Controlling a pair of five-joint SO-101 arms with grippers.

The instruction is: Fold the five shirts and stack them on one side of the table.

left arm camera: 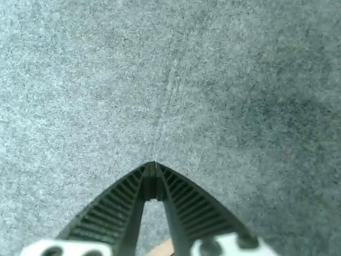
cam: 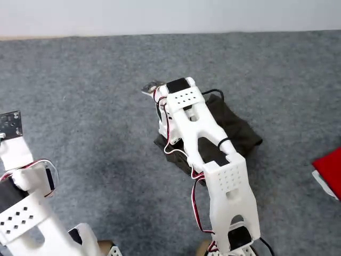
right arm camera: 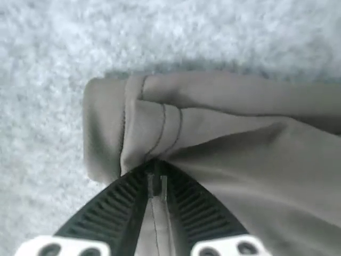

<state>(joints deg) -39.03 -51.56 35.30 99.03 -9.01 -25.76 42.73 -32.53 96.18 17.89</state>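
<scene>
A dark olive shirt [cam: 241,133] lies bunched in the middle of the grey felt table [cam: 96,106]. My right arm [cam: 205,138] stretches over it from the near edge. In the right wrist view my right gripper [right arm camera: 155,178] is shut on a seamed fold of that shirt [right arm camera: 240,160], near its rolled edge. My left arm [cam: 24,213] stands at the near left corner. Its gripper [left arm camera: 154,166] is shut with nothing in it, tips meeting above the bare felt [left arm camera: 170,80].
A red cloth [cam: 330,172] pokes in at the table's right edge, with something white under it. Bare felt spreads across the far side and the left half. A pale wall strip [cam: 160,16] borders the far edge.
</scene>
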